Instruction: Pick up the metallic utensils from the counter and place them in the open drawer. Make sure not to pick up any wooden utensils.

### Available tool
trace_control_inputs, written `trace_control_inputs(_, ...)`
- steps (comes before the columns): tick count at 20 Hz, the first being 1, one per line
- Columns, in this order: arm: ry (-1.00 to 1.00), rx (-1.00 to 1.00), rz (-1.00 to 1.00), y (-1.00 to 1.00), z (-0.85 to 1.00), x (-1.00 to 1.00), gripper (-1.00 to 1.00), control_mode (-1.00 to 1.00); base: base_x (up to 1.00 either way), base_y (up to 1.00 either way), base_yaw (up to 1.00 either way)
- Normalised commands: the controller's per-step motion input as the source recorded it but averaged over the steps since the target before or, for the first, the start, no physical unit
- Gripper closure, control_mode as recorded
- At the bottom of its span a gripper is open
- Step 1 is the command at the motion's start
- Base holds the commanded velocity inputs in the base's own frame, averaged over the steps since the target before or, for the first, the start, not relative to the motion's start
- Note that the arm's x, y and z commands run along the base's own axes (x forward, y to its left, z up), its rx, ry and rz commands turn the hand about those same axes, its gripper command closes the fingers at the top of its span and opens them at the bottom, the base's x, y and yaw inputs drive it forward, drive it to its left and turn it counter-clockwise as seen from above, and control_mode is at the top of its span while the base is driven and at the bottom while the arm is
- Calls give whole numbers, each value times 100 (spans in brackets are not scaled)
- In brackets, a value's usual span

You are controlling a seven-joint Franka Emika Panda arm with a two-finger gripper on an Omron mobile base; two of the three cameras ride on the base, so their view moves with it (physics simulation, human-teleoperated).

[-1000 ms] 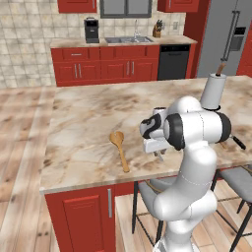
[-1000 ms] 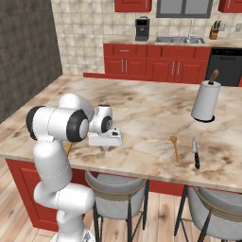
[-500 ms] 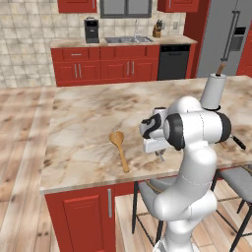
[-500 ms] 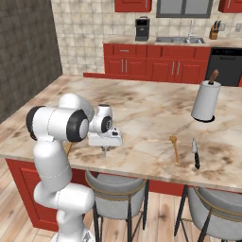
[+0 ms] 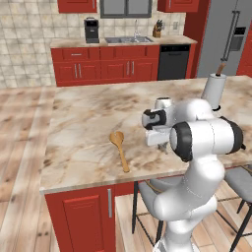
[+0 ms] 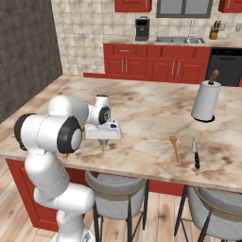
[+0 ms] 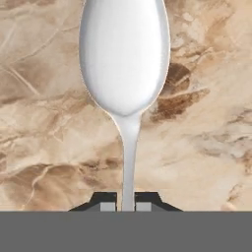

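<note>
My gripper [image 7: 126,205] is shut on the thin handle of the silver-grey metal spoon [image 7: 125,59], whose bowl points away from the hand over the marbled counter [image 7: 44,147]. In the right base view the gripper [image 6: 105,142] hangs just above the counter's near edge [image 6: 142,163], fingers pointing down. The black-handled knife [image 6: 195,153] lies further right, beside the wooden spoon [image 6: 175,147]. From the left base view the wooden spoon [image 5: 119,147] lies left of the gripper [image 5: 165,146]. A wide red drawer [image 6: 101,75] juts open from the far side of the near counter.
A paper towel holder [image 6: 206,100] stands on the counter's right part, also visible as the white roll [image 5: 215,91]. Grey stools [image 6: 118,189] stand under the near edge. A sink and coffee machine [image 6: 142,29] sit on the far counter.
</note>
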Motion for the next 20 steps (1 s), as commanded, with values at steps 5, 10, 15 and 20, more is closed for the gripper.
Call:
trace_control_inputs(5,-2,0,-3,0,100,-85,100,-100,0,0,0)
trace_control_inputs(10,-1,0,-5,0,100,-100,100,-100,0,0,0)
trace_control_inputs(15,0,0,-5,0,100,-100,100,-100,0,0,0)
trace_control_inputs(20,0,0,-3,0,97,-100,100,-100,0,0,0)
